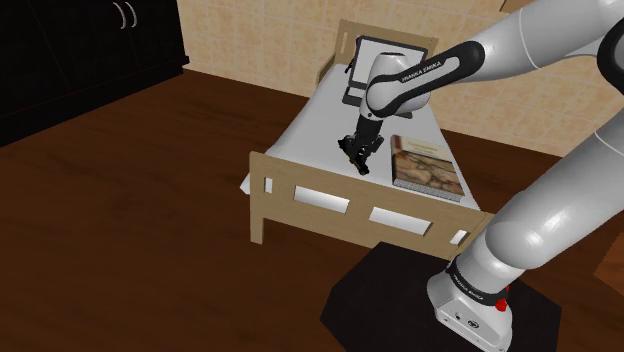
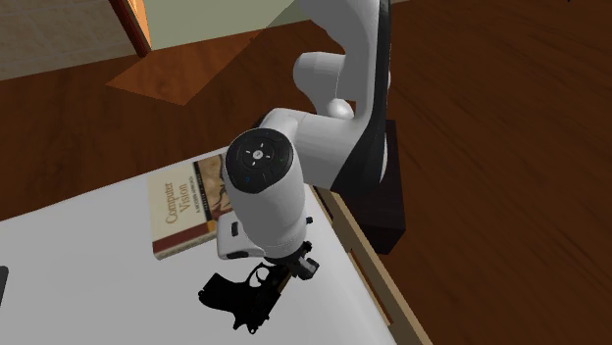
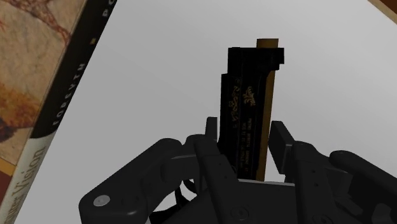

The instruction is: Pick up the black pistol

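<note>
The black pistol (image 3: 248, 89), with gold markings on its slide, lies on a white mattress (image 3: 165, 63). My gripper (image 3: 245, 143) is down over it, and the two black fingers press against either side of the slide. In the shoulder view the gripper (image 1: 352, 152) is at the bed's near half, with the pistol (image 1: 360, 165) under it, left of a book. From the second exterior view the pistol's grip (image 2: 235, 294) sticks out beside the gripper (image 2: 282, 274). I cannot tell whether the pistol rests on the mattress or is just off it.
A brown-covered book (image 1: 425, 165) (image 2: 181, 211) (image 3: 38, 76) lies close beside the pistol. The bed (image 1: 320, 120) has a wooden frame with a raised rail at its near edge (image 1: 350, 205). A dark flat panel (image 1: 385, 50) leans at the bed's far end. A black cabinet (image 1: 80, 50) stands at the far left.
</note>
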`<act>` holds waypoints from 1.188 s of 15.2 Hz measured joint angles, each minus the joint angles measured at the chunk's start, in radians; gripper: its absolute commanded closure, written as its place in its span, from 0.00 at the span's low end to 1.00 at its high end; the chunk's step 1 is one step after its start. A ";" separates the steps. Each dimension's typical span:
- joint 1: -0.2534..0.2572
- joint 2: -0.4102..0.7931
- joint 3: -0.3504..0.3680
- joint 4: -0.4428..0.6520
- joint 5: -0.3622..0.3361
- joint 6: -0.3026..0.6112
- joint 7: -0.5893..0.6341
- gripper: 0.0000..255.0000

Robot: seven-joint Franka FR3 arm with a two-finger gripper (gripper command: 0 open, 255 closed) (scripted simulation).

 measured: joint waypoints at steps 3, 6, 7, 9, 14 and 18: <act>0.000 0.000 0.000 0.000 0.000 0.000 0.000 1.00; 0.000 -0.005 0.000 0.002 0.000 -0.007 0.000 1.00; 0.000 -0.008 0.000 0.007 -0.001 -0.015 0.000 1.00; 0.000 -0.022 0.000 0.018 -0.001 -0.040 0.001 1.00; 0.000 -0.062 0.001 0.053 -0.004 -0.114 0.005 1.00; 0.000 -0.087 0.002 0.082 -0.005 -0.169 0.008 1.00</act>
